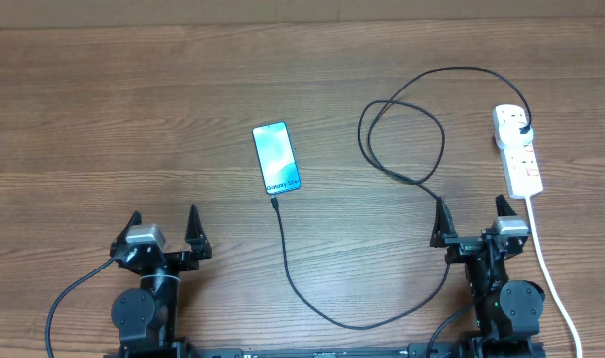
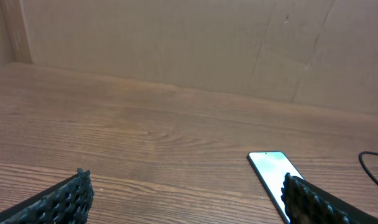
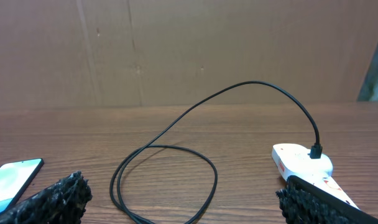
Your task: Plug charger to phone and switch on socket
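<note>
The phone (image 1: pixel 276 157) lies flat mid-table with its screen lit, also visible in the left wrist view (image 2: pixel 271 169) and the right wrist view (image 3: pixel 12 179). The charger cable (image 1: pixel 360 322) is thin and black. Its tip (image 1: pixel 274 202) meets the phone's near end. From there it loops (image 3: pixel 165 180) across the table to a black plug (image 1: pixel 522 128) standing in the white socket strip (image 1: pixel 519 159). My left gripper (image 1: pixel 165 233) is open near the front edge, left of the phone. My right gripper (image 1: pixel 473 221) is open just in front of the socket (image 3: pixel 299 160).
The strip's thick white cord (image 1: pixel 553 278) runs toward the front edge past the right arm. A cardboard wall (image 2: pixel 189 43) stands behind the wooden table (image 1: pixel 103 119).
</note>
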{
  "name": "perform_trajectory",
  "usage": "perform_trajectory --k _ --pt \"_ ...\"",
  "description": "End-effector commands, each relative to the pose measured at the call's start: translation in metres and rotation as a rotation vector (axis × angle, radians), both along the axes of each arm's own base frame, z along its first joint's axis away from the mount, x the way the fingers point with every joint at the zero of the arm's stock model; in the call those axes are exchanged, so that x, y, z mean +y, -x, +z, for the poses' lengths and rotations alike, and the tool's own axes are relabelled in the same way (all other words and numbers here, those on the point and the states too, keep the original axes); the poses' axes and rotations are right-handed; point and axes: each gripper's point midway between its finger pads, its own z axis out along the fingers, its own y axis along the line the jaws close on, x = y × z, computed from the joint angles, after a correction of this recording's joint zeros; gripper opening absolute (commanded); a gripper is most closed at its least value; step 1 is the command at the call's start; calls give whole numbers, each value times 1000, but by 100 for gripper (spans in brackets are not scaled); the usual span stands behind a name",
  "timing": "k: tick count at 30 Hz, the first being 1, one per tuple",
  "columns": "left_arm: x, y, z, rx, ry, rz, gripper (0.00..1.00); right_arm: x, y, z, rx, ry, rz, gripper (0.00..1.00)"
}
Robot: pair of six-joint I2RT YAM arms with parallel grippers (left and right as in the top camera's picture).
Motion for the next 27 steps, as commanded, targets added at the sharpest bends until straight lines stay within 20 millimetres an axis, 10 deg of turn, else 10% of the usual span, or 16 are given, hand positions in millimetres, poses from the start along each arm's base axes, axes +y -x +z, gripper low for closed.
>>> perform_trajectory --k 1,27 --pt "-2 0 0 -5 2 -6 100 -3 0 -3 -1 -1 -14 100" --pt "-77 -1 11 136 212 -400 100 -3 0 -3 -1 -1 -14 100"
